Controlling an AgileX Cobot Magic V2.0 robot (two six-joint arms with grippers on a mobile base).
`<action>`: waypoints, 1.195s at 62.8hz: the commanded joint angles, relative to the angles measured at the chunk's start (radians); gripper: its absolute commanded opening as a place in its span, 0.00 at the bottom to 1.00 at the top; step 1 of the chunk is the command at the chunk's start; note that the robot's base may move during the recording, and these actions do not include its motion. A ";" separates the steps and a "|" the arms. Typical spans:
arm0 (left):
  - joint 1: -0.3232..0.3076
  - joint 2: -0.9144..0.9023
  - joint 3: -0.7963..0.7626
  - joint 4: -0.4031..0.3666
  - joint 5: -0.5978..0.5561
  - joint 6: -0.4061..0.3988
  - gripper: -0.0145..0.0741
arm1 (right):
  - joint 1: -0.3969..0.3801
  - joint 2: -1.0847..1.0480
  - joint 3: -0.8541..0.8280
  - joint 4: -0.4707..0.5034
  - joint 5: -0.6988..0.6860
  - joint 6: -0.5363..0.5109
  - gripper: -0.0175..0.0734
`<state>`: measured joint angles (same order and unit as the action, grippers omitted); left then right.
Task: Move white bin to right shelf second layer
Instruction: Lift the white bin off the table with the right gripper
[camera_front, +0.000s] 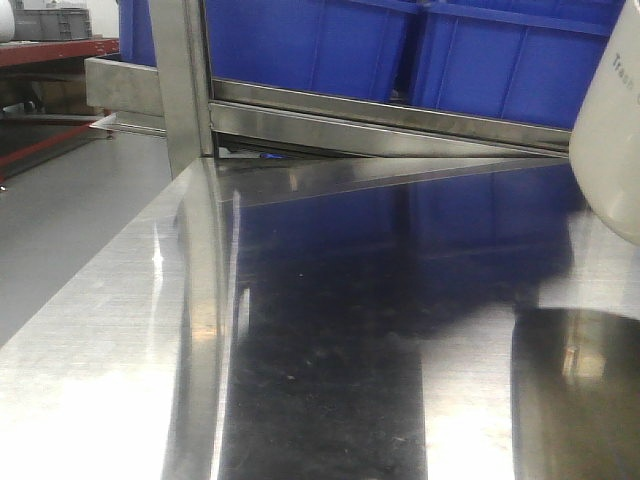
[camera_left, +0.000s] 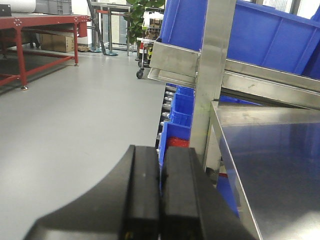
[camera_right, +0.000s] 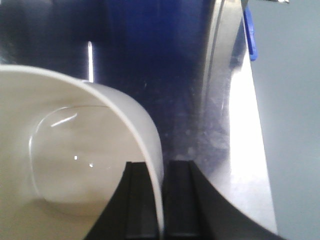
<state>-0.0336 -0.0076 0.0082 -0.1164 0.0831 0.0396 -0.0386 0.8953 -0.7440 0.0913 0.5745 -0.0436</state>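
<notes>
Within right pincer (camera_right: 159, 172), white bin (camera_right: 75, 150) rim.

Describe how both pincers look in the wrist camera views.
The left pincer has two matte black, flat, square-tipped fingers on a black body that flares out in a curve. The right pincer looks the same: black blocky fingers, curved black shoulders. No cables or markings show.
</notes>
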 joint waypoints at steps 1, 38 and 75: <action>-0.006 -0.020 0.028 -0.001 -0.083 -0.005 0.26 | 0.023 -0.089 0.019 -0.015 -0.093 0.065 0.25; -0.006 -0.020 0.028 -0.001 -0.083 -0.005 0.26 | 0.086 -0.317 0.103 -0.124 -0.087 0.108 0.25; -0.006 -0.020 0.028 -0.001 -0.083 -0.005 0.26 | 0.086 -0.317 0.103 -0.124 -0.087 0.108 0.25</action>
<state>-0.0336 -0.0076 0.0082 -0.1164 0.0831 0.0396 0.0489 0.5805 -0.6101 -0.0237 0.5776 0.0568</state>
